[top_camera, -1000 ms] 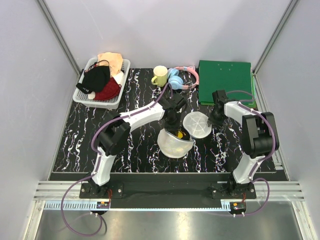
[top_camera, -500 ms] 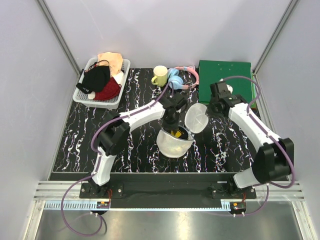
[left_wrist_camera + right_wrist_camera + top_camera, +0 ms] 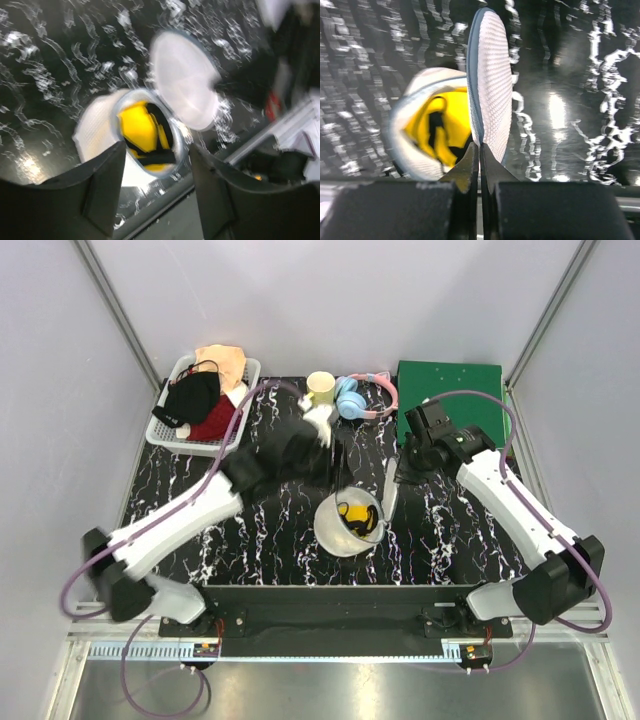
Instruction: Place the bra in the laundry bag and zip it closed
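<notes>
The laundry bag's lower dome [image 3: 335, 530] sits open on the black marbled table, with the yellow bra [image 3: 357, 518] bunched inside it. The bag's lid half [image 3: 388, 490] stands on edge at its right. My right gripper [image 3: 398, 478] is shut on the lid's zipper rim, as the right wrist view shows [image 3: 480, 147], with the lid [image 3: 492, 80] upright and the bra [image 3: 432, 125] to its left. My left gripper [image 3: 322, 460] is open and empty, raised above and behind the bag. The left wrist view shows its jaws [image 3: 157, 170] apart over the bra [image 3: 142, 127] and lid [image 3: 182, 85].
A white slatted basket [image 3: 225, 440] with black, dark red and peach garments stands at the back left. A yellow mug [image 3: 319, 390], blue and pink headphones [image 3: 360, 397] and a green board [image 3: 450, 400] line the back.
My left gripper has pulled out of the bag, up and to the back left. My right gripper has swung the lid from lying flat to standing on edge beside the lower dome.
</notes>
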{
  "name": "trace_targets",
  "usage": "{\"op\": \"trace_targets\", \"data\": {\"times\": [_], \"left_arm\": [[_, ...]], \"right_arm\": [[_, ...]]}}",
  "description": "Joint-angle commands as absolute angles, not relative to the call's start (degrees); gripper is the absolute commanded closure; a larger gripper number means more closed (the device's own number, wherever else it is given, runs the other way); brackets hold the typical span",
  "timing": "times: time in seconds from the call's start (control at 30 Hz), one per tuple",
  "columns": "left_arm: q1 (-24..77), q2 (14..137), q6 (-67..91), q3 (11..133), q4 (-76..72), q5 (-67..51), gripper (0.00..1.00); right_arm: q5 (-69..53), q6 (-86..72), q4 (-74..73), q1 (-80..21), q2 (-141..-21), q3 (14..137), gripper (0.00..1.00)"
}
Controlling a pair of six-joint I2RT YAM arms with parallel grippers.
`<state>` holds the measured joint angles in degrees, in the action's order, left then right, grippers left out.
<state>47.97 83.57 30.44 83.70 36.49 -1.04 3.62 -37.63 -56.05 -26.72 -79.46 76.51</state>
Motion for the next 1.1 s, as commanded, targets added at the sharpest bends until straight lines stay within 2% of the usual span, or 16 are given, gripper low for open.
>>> {"op": "trace_targets", "data": {"times": [0.0, 0.2, 0.27, 0.47, 0.6, 0.67, 0.73, 0.77, 0.87, 0.9, 0.93, 0.97, 1.07], "left_arm": [[55.2, 75.2, 29.5, 65.7, 15.2, -0.6, 0.36], [62.2, 77.9, 27.7, 63.1, 6.4, 6.2, 0.27], [62.8, 80.0, 28.3, 64.8, 6.4, 10.1, 0.25], [62.9, 85.4, 30.8, 68.4, 4.4, 10.7, 0.16], [62.8, 87.9, 32.4, 68.8, 5.0, 12.8, 0.16], [62.7, 89.0, 32.2, 69.1, 5.5, 14.2, 0.20], [61.9, 90.1, 32.3, 70.2, 7.5, 14.6, 0.36], [60.9, 90.0, 32.7, 70.4, 8.3, 14.5, 0.59], [58.4, 87.8, 34.9, 68.6, 9.3, 12.2, 0.85], [57.8, 86.8, 35.8, 66.3, 8.6, 10.5, 0.88], [57.2, 85.6, 36.2, 65.1, 8.4, 9.3, 0.91], [56.1, 83.7, 36.4, 64.1, 8.1, 7.8, 0.94], [53.8, 80.3, 38.7, 61.2, 8.9, 1.7, 1.00]], "right_arm": [[-2.9, -41.0, -58.3, -27.2, -80.1, 83.2, 1.00], [-7.6, -43.9, -58.4, -27.4, -80.8, 83.8, 1.00], [-8.2, -44.4, -58.4, -27.7, -80.5, 83.7, 1.00], [-9.5, -46.7, -58.4, -28.0, -79.4, 82.2, 1.00], [-11.2, -48.2, -58.3, -28.1, -78.5, 82.0, 1.00], [-12.2, -49.2, -58.0, -28.1, -77.7, 81.7, 1.00], [-13.0, -50.1, -57.8, -28.1, -77.0, 81.2, 1.00], [-14.0, -50.4, -57.4, -28.1, -76.7, 81.1, 1.00], [-13.9, -50.7, -57.3, -28.0, -75.8, 81.1, 1.00], [-13.5, -50.3, -57.1, -28.0, -75.4, 81.2, 0.96], [-13.4, -50.1, -56.5, -27.9, -74.7, 80.9, 0.84], [-13.4, -49.8, -56.3, -27.8, -74.3, 80.5, 0.65], [-15.4, -47.4, -55.5, -25.4, -72.5, 77.9, 0.38]]}}
